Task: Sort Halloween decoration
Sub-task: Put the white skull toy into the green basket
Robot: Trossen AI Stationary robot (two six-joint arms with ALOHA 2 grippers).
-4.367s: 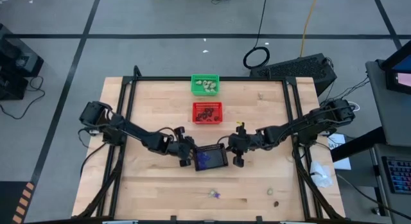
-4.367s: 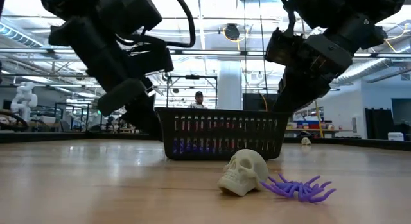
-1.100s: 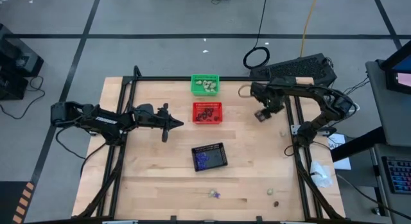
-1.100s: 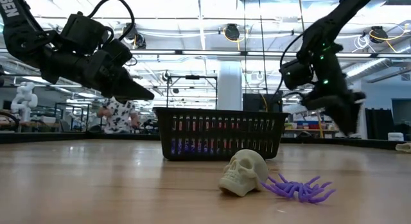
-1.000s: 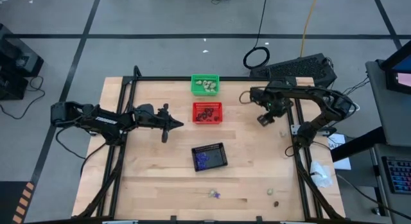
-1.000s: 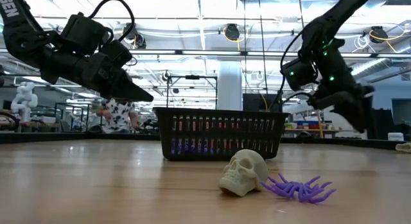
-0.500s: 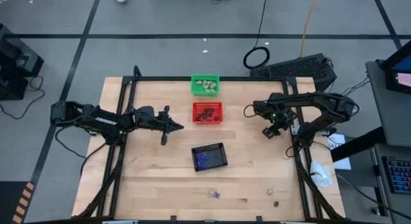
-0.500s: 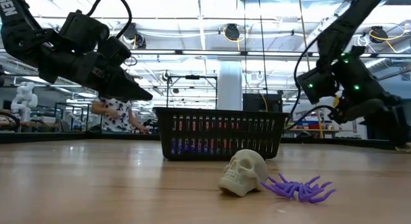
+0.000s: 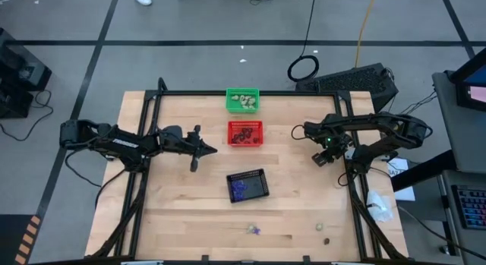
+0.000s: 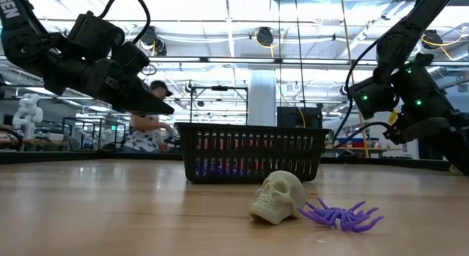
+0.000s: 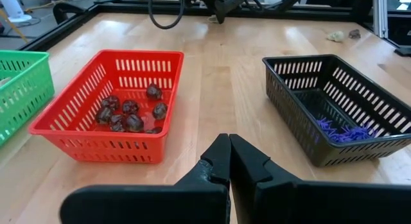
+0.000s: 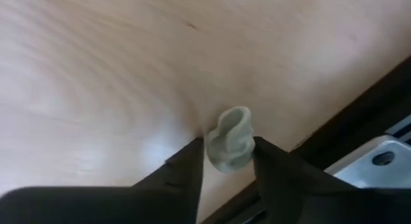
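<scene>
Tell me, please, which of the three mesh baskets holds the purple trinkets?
The black basket, the one nearest the table's front edge; purple pieces lie in its bottom. The red basket holds dark brown ones, and the green basket holds pale ones.

Overhead, straight down on the whole table. Low, level across it, close behind a skull. Left wrist, facing the black basket, shared with both. Right wrist, tight on wood.

Red basket, cream skull
</scene>
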